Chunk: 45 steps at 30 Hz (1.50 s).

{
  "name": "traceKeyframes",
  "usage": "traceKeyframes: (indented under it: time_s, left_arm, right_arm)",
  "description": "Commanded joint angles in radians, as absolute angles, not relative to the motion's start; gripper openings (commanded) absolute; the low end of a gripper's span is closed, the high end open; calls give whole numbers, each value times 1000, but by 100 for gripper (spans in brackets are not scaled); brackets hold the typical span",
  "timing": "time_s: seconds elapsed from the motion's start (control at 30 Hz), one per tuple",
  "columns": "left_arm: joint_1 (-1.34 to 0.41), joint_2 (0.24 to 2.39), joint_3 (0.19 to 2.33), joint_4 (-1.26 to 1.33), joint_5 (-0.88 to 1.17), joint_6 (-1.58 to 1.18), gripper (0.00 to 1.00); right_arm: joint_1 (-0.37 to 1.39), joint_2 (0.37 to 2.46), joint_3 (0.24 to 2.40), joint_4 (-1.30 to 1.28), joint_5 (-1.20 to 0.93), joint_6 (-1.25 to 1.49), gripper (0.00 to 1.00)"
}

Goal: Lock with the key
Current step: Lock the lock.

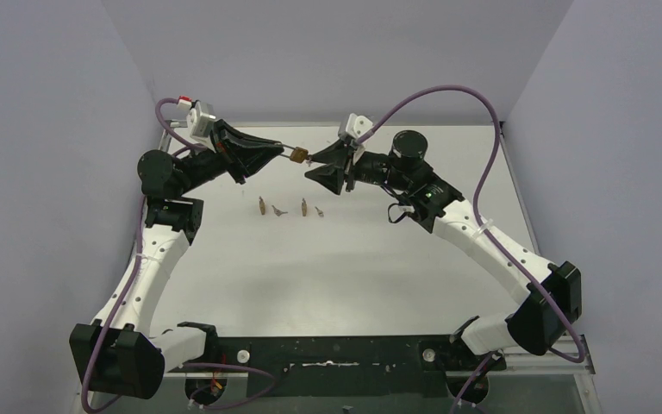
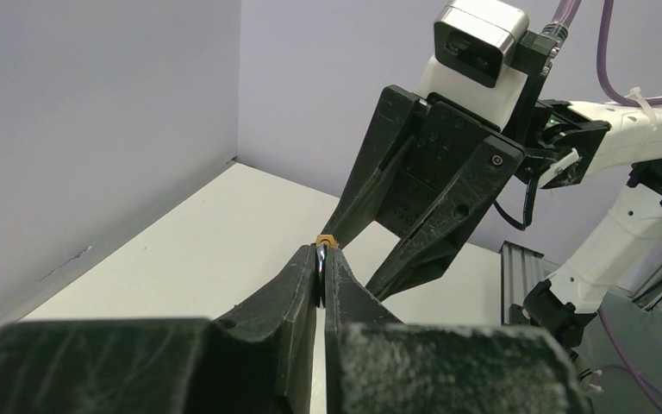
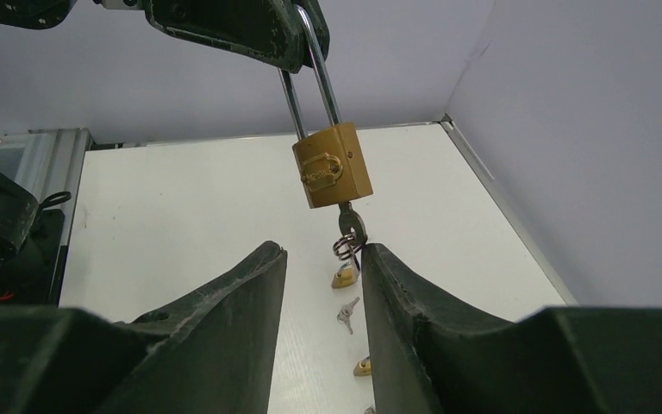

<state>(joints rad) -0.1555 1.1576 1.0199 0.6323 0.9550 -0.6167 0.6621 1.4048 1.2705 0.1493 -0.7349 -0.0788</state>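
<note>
Top external view: I log the left gripper (image 1: 277,155) and the right gripper (image 1: 314,164) meeting tip to tip over the far part of the white table (image 1: 353,267). The brass padlock (image 1: 298,156) hangs in the air between them, clear of the surface. A row of small brass pieces (image 1: 303,206) lies on the table just nearer to me, too small here to sort. From this height I cannot read either set of jaws. Left wrist view: the left fingers (image 2: 297,285) stand pressed together on the steel shackle (image 2: 321,267), with only a sliver of it and one brass corner of the padlock showing above them. The right gripper faces them from beyond, its two fingers spread in a narrow V. The key is hidden from this camera. Right wrist view: this alone gives me the whole padlock, body down and shackle up, the shackle pinched in the left gripper at the top edge. The key (image 3: 351,220) sits in the keyhole on the underside, and its ring (image 3: 346,246) dangles below. The right jaws stand part-way apart on either side of key and ring. The ring is just beside or touching the inner face of one finger and the other finger is clear of it, so nothing is clamped. Past the fingers, on the table, I can now sort a spare padlock (image 3: 343,276) and a loose key (image 3: 346,312).
</note>
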Motion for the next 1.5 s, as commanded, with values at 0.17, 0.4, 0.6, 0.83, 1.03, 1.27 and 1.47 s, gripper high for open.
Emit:
traceKeyframes:
  time_s: [0.17, 0.4, 0.6, 0.83, 1.03, 1.27, 1.47]
  left_arm:
    - [-152, 1132, 1029, 691, 956, -619, 0]
    - [-152, 1132, 1027, 692, 956, -618, 0]
    - [-152, 1134, 1025, 690, 953, -614, 0]
    - [-150, 1130, 1025, 671, 937, -600, 0]
    - [-144, 1124, 1028, 645, 922, -579, 0]
    - [-129, 1114, 1026, 630, 897, -569, 0]
    - [-119, 1114, 1024, 638, 879, -573, 0]
  right_arm:
    - [667, 1424, 1331, 216, -720, -93, 27]
    - [667, 1429, 1341, 216, -712, -89, 8]
    - [667, 1424, 1343, 211, -694, -86, 0]
    - [660, 1401, 1333, 193, -624, -78, 0]
    - [650, 1373, 1308, 187, -608, -75, 0]
    - [617, 1323, 1269, 159, -607, -73, 0]
    - [590, 1269, 1213, 164, -604, -55, 0]
